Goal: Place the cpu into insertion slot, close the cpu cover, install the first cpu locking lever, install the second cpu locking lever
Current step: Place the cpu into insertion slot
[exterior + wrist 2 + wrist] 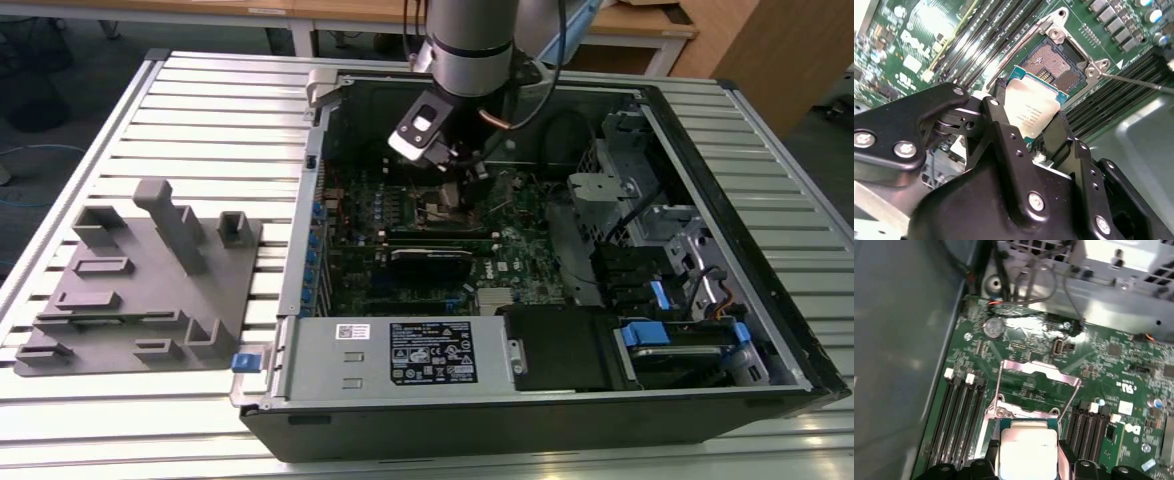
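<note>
My gripper [1029, 120] is pinching the cpu [1030, 106] by two opposite edges, one finger [996, 107] on each side. The chip hangs tilted over the near edge of the insertion slot [1054, 62]; I can't tell if they touch. The slot's contact field lies bare. In the first wrist view the cpu cover [1036, 370] stands swung up on the slot's far side. In the exterior view the arm reaches into the open computer case [534, 425] on the slatted table [200, 100], with a grey fixture block [134, 280] at the exterior view's left.
</note>
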You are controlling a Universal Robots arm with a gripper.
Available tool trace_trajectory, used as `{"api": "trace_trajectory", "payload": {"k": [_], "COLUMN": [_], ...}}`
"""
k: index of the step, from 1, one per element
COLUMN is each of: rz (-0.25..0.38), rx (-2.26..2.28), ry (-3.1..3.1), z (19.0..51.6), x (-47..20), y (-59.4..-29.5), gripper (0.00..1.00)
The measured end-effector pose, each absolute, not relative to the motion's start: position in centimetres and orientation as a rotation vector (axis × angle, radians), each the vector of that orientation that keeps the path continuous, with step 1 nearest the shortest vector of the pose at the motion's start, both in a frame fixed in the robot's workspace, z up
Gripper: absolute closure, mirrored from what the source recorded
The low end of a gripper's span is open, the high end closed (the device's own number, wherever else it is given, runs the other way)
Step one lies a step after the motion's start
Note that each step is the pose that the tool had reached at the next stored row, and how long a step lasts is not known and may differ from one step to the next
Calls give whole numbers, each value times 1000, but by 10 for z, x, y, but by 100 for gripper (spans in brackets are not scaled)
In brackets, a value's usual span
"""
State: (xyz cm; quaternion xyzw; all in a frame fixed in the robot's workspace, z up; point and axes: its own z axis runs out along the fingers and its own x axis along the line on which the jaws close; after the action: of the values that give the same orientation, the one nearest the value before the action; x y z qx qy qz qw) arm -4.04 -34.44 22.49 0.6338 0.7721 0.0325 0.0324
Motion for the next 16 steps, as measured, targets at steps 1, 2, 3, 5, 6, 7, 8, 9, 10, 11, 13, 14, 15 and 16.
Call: {"api": "trace_trajectory", "payload": {"k": [1,2,3,5,6,7,8,9,10,11,13,14,15,16], "rz": [99,98,97,95,94,93,91,91,88,87,87,86,85,83], "rx": [1973,1994,2015,2056,2076,2096,2135,2156,2194,2213,2225,2226,2227,2228], "ry": [2358,2339,2321,2283,2264,2245,2206,2185,2145,2125,2112,2112,2113,2114], "z": [225,225,225,224,224,224,224,224,224,223,223,223,223,223], "x": [-40,-40,-40,-40,-40,-40,-40,-40,-40,-40,-40,-40,-40,-40], "y": [-344,-344,-344,-344,-344,-344,-344,-344,-344,-344,-344,-345,-344,-344], "gripper": [46,46,46,46,46,46,46,46,46,46,46,46,46,46]}}
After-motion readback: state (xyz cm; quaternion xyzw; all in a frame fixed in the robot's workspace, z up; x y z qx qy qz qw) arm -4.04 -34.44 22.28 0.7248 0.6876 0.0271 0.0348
